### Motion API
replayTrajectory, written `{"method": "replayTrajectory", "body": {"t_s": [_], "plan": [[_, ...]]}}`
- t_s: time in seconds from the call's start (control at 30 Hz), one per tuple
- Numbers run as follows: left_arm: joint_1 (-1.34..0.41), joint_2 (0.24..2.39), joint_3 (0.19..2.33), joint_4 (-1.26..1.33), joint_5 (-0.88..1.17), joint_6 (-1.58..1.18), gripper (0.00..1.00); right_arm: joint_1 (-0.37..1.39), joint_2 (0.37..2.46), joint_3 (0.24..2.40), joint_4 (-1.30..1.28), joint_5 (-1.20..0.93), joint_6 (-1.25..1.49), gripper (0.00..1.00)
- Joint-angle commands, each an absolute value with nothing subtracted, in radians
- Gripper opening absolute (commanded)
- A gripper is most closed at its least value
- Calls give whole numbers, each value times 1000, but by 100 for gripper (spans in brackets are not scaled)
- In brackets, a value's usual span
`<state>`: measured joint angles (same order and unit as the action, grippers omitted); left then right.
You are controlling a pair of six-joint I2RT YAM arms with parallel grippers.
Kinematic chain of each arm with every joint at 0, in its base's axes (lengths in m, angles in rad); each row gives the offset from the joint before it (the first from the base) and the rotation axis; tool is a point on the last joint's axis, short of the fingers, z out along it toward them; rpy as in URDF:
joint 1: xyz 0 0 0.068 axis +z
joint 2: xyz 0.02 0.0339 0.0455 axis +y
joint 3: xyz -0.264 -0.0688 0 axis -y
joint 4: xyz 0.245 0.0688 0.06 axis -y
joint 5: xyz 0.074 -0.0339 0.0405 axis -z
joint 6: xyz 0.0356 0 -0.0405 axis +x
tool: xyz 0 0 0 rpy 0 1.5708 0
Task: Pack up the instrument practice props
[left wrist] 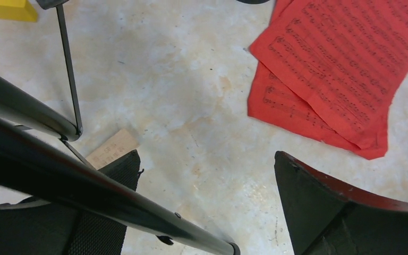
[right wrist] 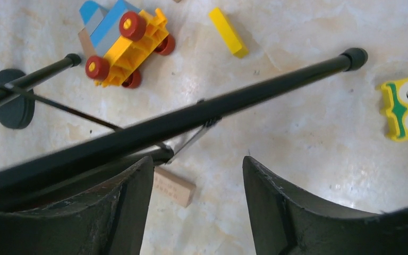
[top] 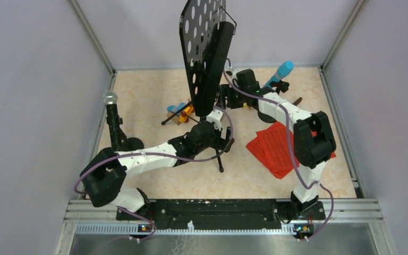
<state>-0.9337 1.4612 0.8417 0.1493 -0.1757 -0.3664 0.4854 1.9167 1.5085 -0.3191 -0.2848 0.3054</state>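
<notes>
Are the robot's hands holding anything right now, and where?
Nothing is held. The left gripper and right gripper are both open; the music stand's legs run past their fingers without being pinched.

I see the music desk (top: 204, 53) standing on its tripod legs (top: 220, 162) mid-tabletop (top: 191, 180), toward the far edge. The toy vehicle (top: 180, 111) lies just left of it. The sheet-music pages (top: 271, 149) lie flat near the right edge. One microphone (top: 111, 106) stands by the left edge; a second microphone (top: 280, 73) sits near the far right corner.
</notes>
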Motion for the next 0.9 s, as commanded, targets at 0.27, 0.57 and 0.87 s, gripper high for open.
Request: {"method": "replayTrajectory", "body": {"t_s": [0.27, 0.57, 0.87], "plan": [[-982, 1105, 570, 115, -64, -516, 99, 470, 1415, 1105, -107, -242, 347, 64], [-980, 838, 492, -34, -247, -564, 99, 471, 1158, 813, 40, -325, 384, 66], [-892, 641, 486, -43, -349, -565, 99, 495, 912, 553, 273, -388, 510, 67]]}}
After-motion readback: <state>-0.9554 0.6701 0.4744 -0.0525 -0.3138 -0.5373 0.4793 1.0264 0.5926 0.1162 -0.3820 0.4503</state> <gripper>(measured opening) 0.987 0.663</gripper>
